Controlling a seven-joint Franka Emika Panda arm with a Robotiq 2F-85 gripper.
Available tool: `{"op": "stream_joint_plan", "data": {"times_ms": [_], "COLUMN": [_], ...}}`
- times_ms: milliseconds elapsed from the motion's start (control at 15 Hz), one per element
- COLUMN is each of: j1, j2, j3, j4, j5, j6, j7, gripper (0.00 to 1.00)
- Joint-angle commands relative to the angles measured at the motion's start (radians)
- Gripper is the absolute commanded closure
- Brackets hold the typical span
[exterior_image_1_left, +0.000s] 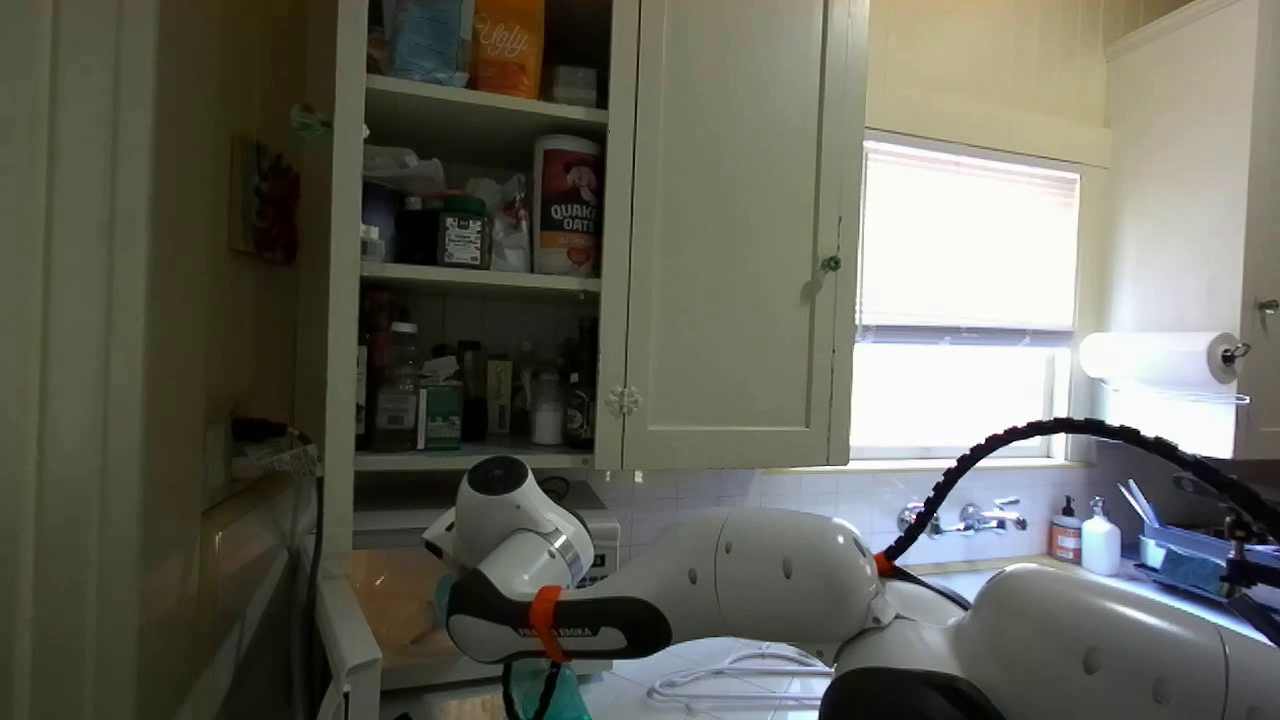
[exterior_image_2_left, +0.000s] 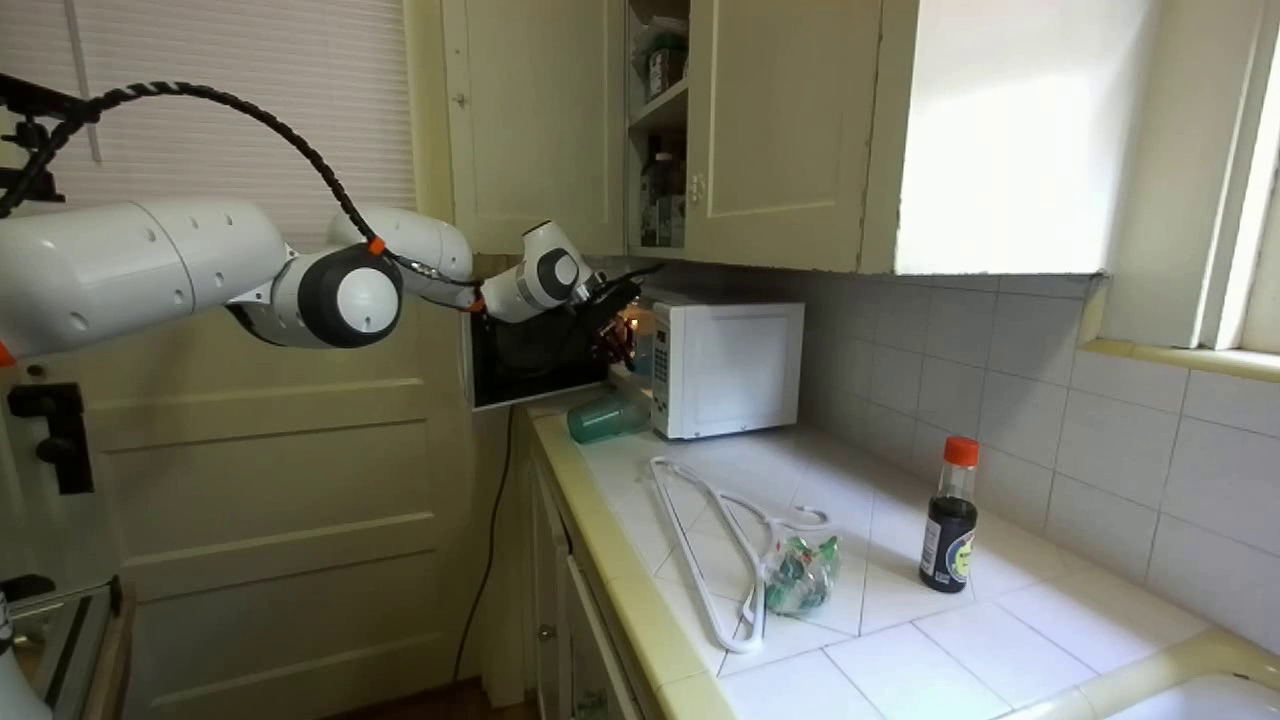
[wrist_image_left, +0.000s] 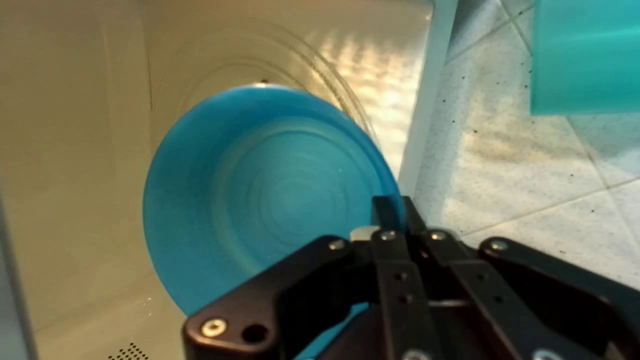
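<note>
Kitchen Corner: Containers and Contents

1. Blue cup (wrist_image_left: 270, 190): mouth, inner wall and ringed base all show in the wrist view. It sits at the opening of the white microwave (exterior_image_2_left: 735, 365), over the round turntable (wrist_image_left: 325, 75); whether cup and turntable touch, I cannot tell.

2. End effector (wrist_image_left: 401, 212): jaws clamped on the cup's rim, one inside the wall, one outside.

3. Green tumbler (exterior_image_2_left: 605, 417): translucent, lying on its side on the tiled table (exterior_image_2_left: 900, 660), just beside the microwave.

4. Red-capped bottle (exterior_image_2_left: 948, 540): upright on the table, dark liquid up to about the shoulder.

5. Clear plastic bag (exterior_image_2_left: 803, 575): greenish contents, too blurred for me to name; beside the white hanger (exterior_image_2_left: 688, 550).

6. Open cupboard (exterior_image_1_left: 480, 277), above the microwave: orange bag (exterior_image_1_left: 508, 45) lettered "Ugly" on the upper shelf; oats canister (exterior_image_1_left: 568, 215) and green-lidded jar (exterior_image_1_left: 463, 238) on the middle; green box (exterior_image_1_left: 442, 415) among dim bottles (exterior_image_1_left: 396, 400) on the lower.
</note>
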Motion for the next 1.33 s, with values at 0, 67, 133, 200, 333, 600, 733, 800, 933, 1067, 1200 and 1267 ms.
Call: {"op": "stream_joint_plan", "data": {"times_ms": [0, 67, 133, 200, 333, 600, 733, 800, 933, 1067, 1200, 1267], "j1": [-0.005, -0.005, -0.005, -0.005, -0.006, -0.004, 0.006, 0.012, 0.024, 0.038, 0.056, 0.066], "j2": [0.005, 0.005, 0.004, 0.004, 0.004, 0.004, -0.014, -0.028, -0.035, -0.041, -0.041, -0.042], "j3": [0.012, 0.012, 0.01, 0.009, 0.01, -0.007, -0.026, -0.023, -0.014, -0.006, -0.019, -0.032], "j4": [0.013, 0.013, 0.013, 0.013, 0.012, 0.016, -0.002, -0.016, -0.018, -0.021, -0.013, -0.007], "j5": [0.009, 0.009, 0.008, 0.008, 0.009, -0.004, -0.016, -0.012, -0.006, 0.0, -0.011, -0.019], "j6": [-0.02, -0.021, -0.022, -0.022, -0.023, -0.017, -0.009, -0.012, -0.01, -0.019, -0.018, -0.017], "j7": [-0.033, -0.034, -0.033, -0.031, -0.03, -0.013, 0.019, 0.021, 0.019, 0.02, 0.056, 0.094], "gripper": [0.64, 0.57, 0.48, 0.42, 0.26, 0.0, 0.0, 0.0, 0.0, 0.0, 0.0, 0.0]}}
